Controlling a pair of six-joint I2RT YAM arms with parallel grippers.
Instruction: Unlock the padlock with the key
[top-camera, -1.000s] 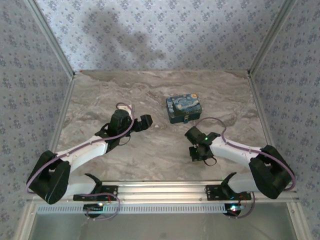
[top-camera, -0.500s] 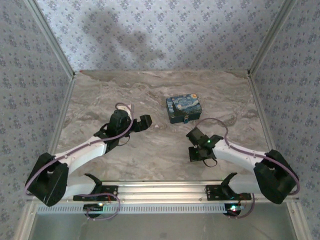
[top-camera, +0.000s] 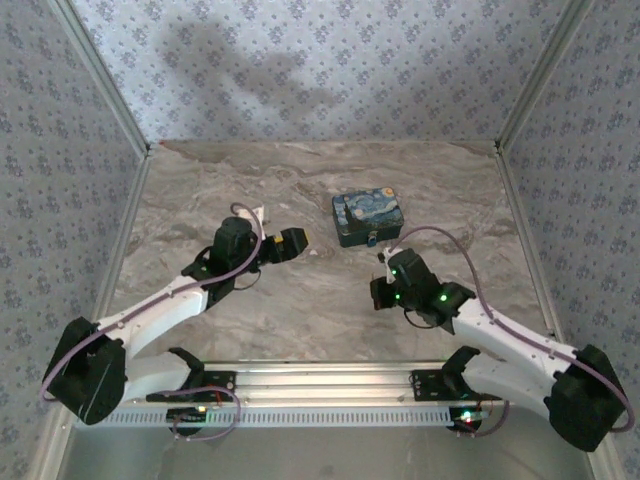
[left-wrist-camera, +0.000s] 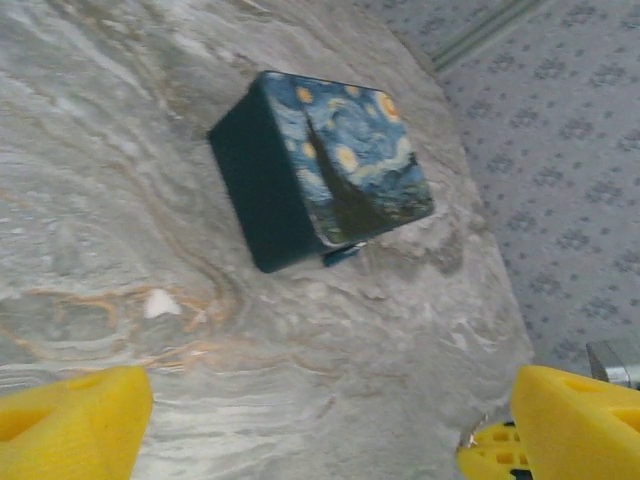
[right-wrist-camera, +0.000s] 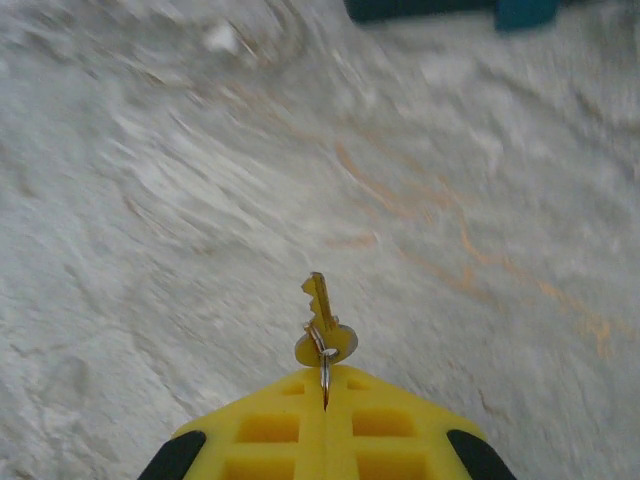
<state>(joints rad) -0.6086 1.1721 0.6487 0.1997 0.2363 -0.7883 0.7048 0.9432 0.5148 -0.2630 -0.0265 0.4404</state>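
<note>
The padlock (left-wrist-camera: 342, 255) is a tiny blue-grey lock at the front wall of the swirl-painted box (left-wrist-camera: 330, 170); it also shows at the box's near side (top-camera: 372, 240) and at the top edge of the right wrist view (right-wrist-camera: 525, 12). The key (right-wrist-camera: 322, 318) is small and brassy and hangs by its ring from my right gripper (right-wrist-camera: 325, 378). That gripper is shut on the ring and sits just in front of the box (top-camera: 384, 268). My left gripper (left-wrist-camera: 330, 430) stands open left of the box (top-camera: 298, 240), holding nothing, its yellow fingers (left-wrist-camera: 70, 420) wide apart.
The marble table (top-camera: 300, 300) has patterned walls on three sides. A small white chip (left-wrist-camera: 158, 303) lies on the table left of the box. The right gripper's yellow tip (left-wrist-camera: 495, 455) shows in the left wrist view's lower right.
My right arm has swung forward and left, bringing its gripper and the key up towards the box. The left gripper has risen slightly.
</note>
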